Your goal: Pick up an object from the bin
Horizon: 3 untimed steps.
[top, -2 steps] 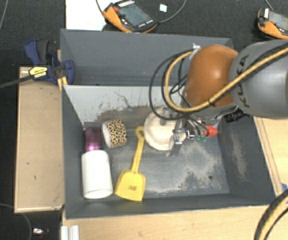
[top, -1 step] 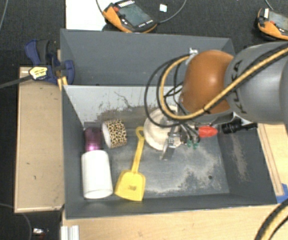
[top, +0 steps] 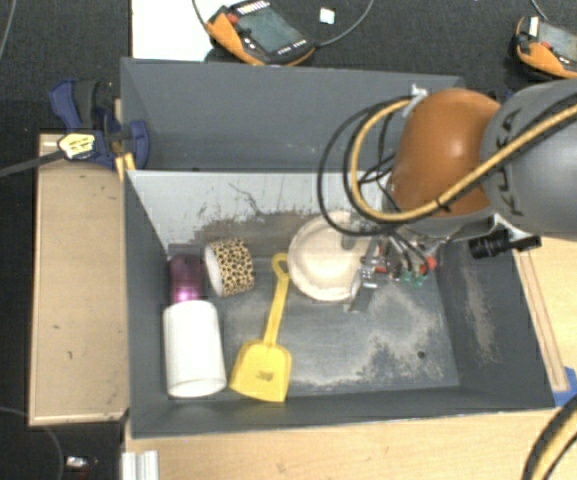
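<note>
Grey metal bin [top: 408, 353], seen from above, with a scuffed floor that is bare on its right half; the loose things lie to the left and centre. Against the left wall lies a white bottle [top: 194, 349] with a purple cap [top: 185, 278] at its far end, though it cannot be told whether the two are one piece. Just beside the cap lies a short roll with a leopard-spot pattern [top: 232, 266]. Next comes a yellow toy shovel [top: 264, 358], blade toward the near wall and handle running up to touch or nearly touch a white bowl [top: 320, 260] at mid-floor. The gripper [top: 366, 284] is down at the bowl's right edge, under the arm's orange cover [top: 446, 148] and looped cables [top: 353, 173]; whether it is wide or narrow cannot be told, and nothing is seen held in it. The bowl is the likely object of the pick, being the nearest thing. Judged risks: a grip on the thin, rounded rim may slip as the arm lifts, dropping the bowl; a closing or descending move set slightly off may instead push the bowl leftward against the shovel handle and roll, or tip it on its curved side; a descent too deep would press on the bin floor.
</note>
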Each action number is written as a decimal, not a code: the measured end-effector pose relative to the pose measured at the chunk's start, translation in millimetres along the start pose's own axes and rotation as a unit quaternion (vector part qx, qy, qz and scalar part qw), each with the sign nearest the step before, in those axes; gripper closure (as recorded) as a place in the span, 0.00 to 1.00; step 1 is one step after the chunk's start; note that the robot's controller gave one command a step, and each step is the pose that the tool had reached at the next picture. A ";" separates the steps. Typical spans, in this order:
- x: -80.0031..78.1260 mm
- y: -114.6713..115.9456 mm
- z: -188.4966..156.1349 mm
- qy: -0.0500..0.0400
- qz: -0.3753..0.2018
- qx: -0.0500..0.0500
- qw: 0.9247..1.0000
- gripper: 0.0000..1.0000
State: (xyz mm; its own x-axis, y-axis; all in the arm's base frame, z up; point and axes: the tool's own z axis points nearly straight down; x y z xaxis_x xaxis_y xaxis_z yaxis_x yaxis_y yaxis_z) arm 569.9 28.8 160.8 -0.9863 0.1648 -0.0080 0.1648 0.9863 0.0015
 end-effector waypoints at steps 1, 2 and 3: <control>-3.5 -9.7 92.0 -0.001 0.103 -0.001 0.995 0.00; -4.2 22.0 89.1 -0.006 -0.025 -0.002 1.000 1.00; -4.2 22.0 89.1 -0.006 -0.025 -0.002 1.000 1.00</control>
State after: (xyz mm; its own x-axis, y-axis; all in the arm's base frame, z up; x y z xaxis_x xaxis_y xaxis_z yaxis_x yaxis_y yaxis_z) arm 578.4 49.9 71.8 -0.9932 0.1149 -0.0195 0.1149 0.9934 0.0050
